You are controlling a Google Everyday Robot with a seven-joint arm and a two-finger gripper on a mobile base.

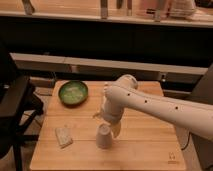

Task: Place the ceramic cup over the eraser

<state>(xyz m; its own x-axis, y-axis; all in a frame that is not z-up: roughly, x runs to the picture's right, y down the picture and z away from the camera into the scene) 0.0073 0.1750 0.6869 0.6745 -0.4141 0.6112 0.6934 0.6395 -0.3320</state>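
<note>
text: none legible | gripper over ceramic cup | table: small unreadable mark

White arm from the right, bent down at the wrist, hand low over mid-table

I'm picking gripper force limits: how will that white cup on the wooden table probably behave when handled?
The ceramic cup under the gripper looks rigid and smooth, so probably slippery and chip-prone. Standing mouth-down on the table, wider base below, it seems unlikely to tip.

The pincer hangs low over a pale wooden desk flanked by a dark chair, behind it a grey ledge and dark wall under a warmly lit counter.
</note>
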